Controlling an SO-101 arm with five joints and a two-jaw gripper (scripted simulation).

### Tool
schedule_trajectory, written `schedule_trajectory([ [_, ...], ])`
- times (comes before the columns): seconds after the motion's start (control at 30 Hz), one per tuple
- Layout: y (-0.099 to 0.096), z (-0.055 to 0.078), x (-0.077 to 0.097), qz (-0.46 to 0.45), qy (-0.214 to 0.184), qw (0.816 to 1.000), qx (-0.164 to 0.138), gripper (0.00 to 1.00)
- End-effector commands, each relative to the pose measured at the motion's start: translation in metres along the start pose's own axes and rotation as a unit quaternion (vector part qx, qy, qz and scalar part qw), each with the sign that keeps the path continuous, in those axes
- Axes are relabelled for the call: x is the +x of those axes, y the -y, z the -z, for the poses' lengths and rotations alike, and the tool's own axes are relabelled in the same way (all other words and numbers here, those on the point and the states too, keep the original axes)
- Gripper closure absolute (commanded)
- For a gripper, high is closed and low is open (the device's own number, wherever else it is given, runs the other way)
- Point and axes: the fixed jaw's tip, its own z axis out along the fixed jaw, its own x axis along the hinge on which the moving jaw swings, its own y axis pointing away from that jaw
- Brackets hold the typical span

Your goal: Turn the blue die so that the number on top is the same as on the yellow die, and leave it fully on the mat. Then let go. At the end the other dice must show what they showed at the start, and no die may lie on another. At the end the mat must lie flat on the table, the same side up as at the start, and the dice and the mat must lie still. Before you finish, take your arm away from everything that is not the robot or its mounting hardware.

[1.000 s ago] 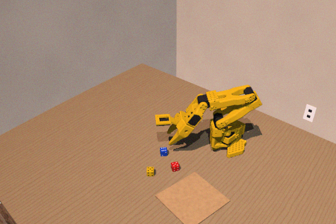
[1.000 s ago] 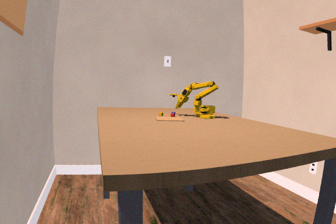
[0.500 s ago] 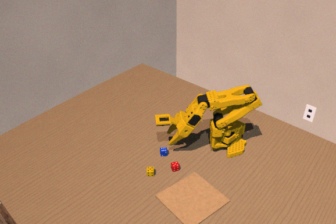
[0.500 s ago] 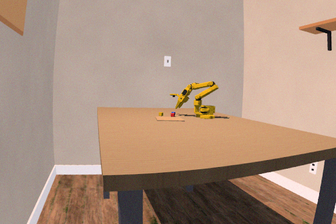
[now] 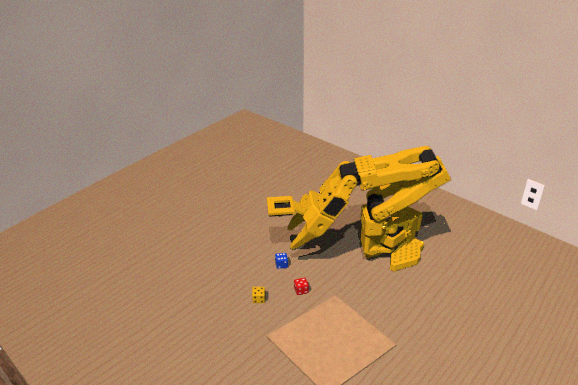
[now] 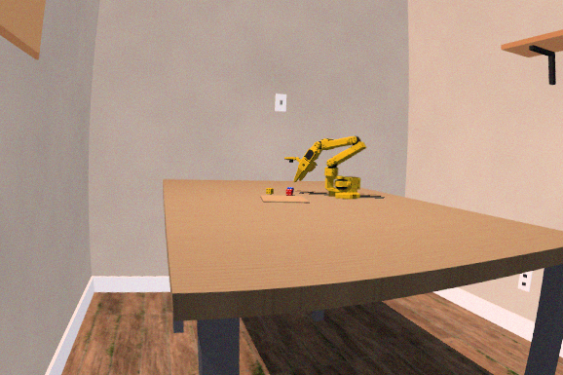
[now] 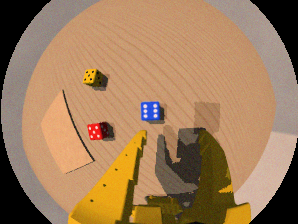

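The blue die (image 5: 281, 260) (image 7: 152, 111) lies on the bare table, apart from the mat. Its top face shows six pips in the wrist view. The yellow die (image 5: 258, 294) (image 7: 93, 78) (image 6: 269, 191) lies on the table a little in front and left of it; its top number is too small to read. The tan square mat (image 5: 331, 338) (image 7: 60, 139) (image 6: 284, 199) lies flat with nothing on it. My gripper (image 5: 295, 236) (image 6: 296, 178) hangs a little above the table just behind the blue die, pointing down, jaws slightly apart and empty.
A red die (image 5: 301, 286) (image 7: 99, 131) (image 6: 289, 192) lies on the table between the blue die and the mat's near corner. The arm's base (image 5: 390, 241) stands to the right of the dice. The three dice lie apart from one another.
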Motion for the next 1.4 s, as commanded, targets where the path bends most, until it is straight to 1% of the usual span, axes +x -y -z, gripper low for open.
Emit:
schedule_trajectory([
  [0.0,0.002,0.006,-0.015,-0.004,0.031,1.000,0.003,0.72],
  [0.2,0.002,0.007,-0.015,-0.004,0.033,0.999,0.003,0.72],
  [0.33,0.002,0.010,-0.021,-0.004,0.053,0.999,0.004,0.72],
  [0.43,0.002,0.016,-0.028,-0.004,0.084,0.996,0.005,0.72],
  [0.6,0.003,0.033,-0.045,-0.003,0.155,0.988,0.009,0.72],
  [0.67,0.003,0.033,-0.045,-0.003,0.155,0.988,0.009,0.72],
  [0.83,0.004,0.051,-0.059,-0.003,0.227,0.974,0.013,0.72],
  [0.97,0.004,0.062,-0.065,-0.003,0.263,0.965,0.015,0.72],
  [1.1,0.004,0.066,-0.067,-0.003,0.277,0.961,0.016,0.72],
  [1.37,0.004,0.067,-0.067,-0.003,0.272,0.962,0.015,0.72],
])
